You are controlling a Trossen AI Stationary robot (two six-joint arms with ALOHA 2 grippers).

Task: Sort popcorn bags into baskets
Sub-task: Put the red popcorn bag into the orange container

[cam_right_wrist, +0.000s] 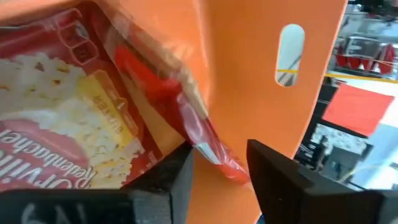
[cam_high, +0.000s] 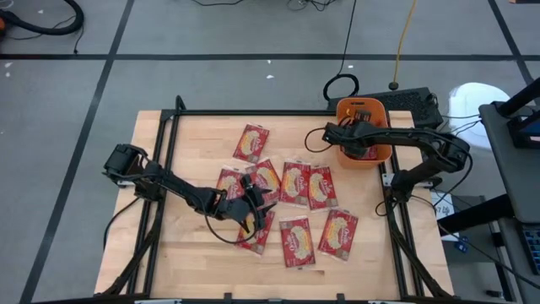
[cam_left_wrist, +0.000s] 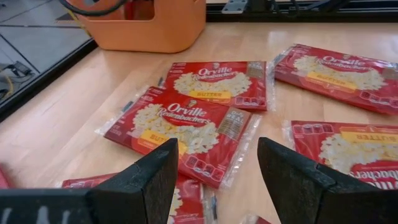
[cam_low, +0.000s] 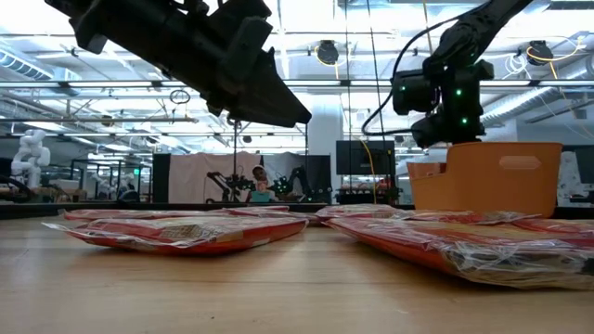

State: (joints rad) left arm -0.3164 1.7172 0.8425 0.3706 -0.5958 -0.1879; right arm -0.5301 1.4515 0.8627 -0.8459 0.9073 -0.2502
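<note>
Right gripper [cam_high: 364, 145] hangs inside the orange plastic rectangular bin [cam_high: 348, 110] at two o'clock, fingers parted beside a flat red popcorn packet [cam_right_wrist: 56, 118] dropped there. Left gripper [cam_high: 257, 205], fingers apart and empty, hovers over the remaining red packets [cam_high: 297, 182] spread mid-table, so I judge most sorting is left.

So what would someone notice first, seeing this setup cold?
Probably the red popcorn bags scattered over the middle of the wooden table. Next, the orange bin at the table's far right edge, with the right gripper reaching into it, a bag just ahead of its parted fingers. The left gripper hovers open over the pile.
</note>
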